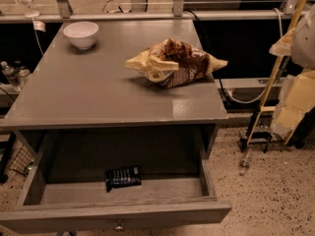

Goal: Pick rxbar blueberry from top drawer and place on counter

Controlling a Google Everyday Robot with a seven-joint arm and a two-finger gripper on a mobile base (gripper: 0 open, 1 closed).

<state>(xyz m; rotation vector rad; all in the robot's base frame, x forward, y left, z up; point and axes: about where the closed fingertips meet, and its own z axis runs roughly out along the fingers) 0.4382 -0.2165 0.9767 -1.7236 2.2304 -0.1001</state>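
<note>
The rxbar blueberry [123, 177], a small dark bar with pale print, lies flat on the floor of the open top drawer [118, 213], left of the middle. The drawer is pulled out toward me, and its small round knob [118, 227] shows at the bottom edge. The grey counter [98, 90] spreads above it. My gripper is partly in view. It is the pale shape [304, 38] at the right edge, and I cannot tell whether it is open.
A large yellow-and-brown chip bag [174, 63] lies on the counter right of the middle. A white bowl [81, 34] stands at the back left. A yellow pole [280, 58] stands at the right, and a bottle [243, 165] lies on the speckled floor.
</note>
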